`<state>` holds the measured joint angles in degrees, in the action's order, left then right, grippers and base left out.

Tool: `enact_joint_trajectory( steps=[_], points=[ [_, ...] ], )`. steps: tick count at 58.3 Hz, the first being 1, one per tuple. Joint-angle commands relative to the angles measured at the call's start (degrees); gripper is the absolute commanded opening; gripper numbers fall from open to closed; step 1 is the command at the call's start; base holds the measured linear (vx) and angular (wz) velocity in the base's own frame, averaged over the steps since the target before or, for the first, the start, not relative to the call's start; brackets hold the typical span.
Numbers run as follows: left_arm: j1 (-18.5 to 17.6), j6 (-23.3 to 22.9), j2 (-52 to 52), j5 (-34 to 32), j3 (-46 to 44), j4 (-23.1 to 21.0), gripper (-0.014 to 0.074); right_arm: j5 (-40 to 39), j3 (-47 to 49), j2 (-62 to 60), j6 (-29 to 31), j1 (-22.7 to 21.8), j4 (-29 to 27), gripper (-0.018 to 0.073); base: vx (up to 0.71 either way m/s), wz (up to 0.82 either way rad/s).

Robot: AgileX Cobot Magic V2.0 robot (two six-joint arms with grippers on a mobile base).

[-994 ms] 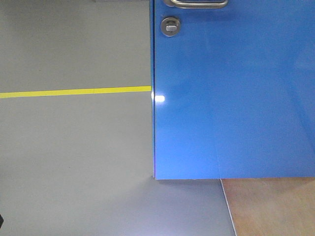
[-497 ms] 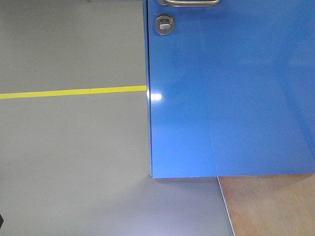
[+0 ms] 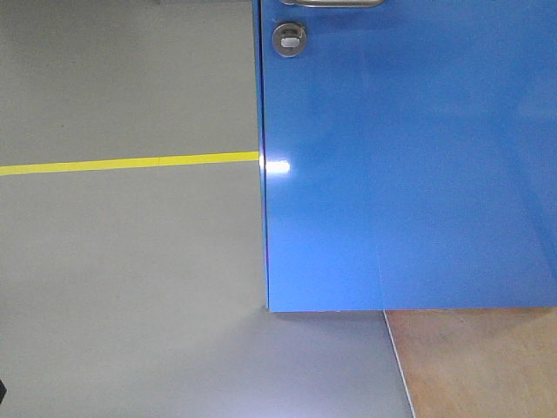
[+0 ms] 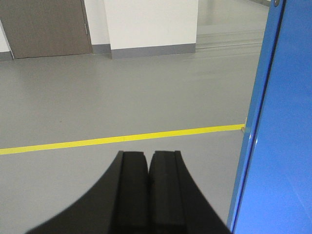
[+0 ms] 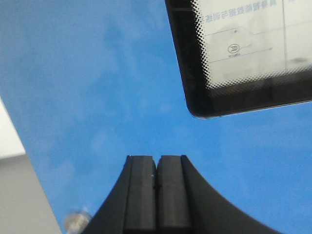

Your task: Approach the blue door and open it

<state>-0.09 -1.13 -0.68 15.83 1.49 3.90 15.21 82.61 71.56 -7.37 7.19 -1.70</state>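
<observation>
- Front view: blue door [image 3: 409, 165] fills my right side, its free edge showing and floor beyond; lever handle [image 3: 331, 3] barely in frame. I judge a steady push near that edge best.
- Left wrist view: left gripper [image 4: 148, 168], jaws pressed together, empty, beside the door edge; only here the yellow floor line [image 4: 122, 139] runs far.
- Right wrist view: right gripper [image 5: 157, 170], jaws together, empty, facing the panel; only here a glazed window [image 5: 243, 48].

In the front view, the large glossy blue door [image 3: 409, 174] fills the frame from 12 to 4 o'clock. Its round silver thumb-turn lock [image 3: 289, 39] sits near the door's left edge at 12 o'clock, just below the silver lever handle [image 3: 332, 3]. A yellow floor line [image 3: 130, 163] runs from 9 o'clock to the door edge. Wooden flooring [image 3: 479, 361] lies below the door at 5 o'clock.
</observation>
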Motion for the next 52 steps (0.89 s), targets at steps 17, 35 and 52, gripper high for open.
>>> enact_joint_trajectory(
  steps=[17, 35, 52],
  points=[
    [-0.4, -0.4, -0.7, -4.8, -1.5, -0.1, 0.0073, -12.0, -50.0, -38.3, -0.7, 1.8, 9.3, 0.0012, 0.0, 0.0],
    [-0.4, -0.4, -0.7, -4.8, -1.5, -0.1, 0.0073, -11.7, -79.5, -70.1, -0.7, 1.8, 3.9, 0.0012, 0.0, 0.0],
    [-0.4, -0.4, -0.7, -4.9, -1.5, -0.1, 0.0073, -11.3, -84.4, -72.6, -0.7, 1.8, 1.7, 0.0012, 0.0, 0.0]
  ],
)
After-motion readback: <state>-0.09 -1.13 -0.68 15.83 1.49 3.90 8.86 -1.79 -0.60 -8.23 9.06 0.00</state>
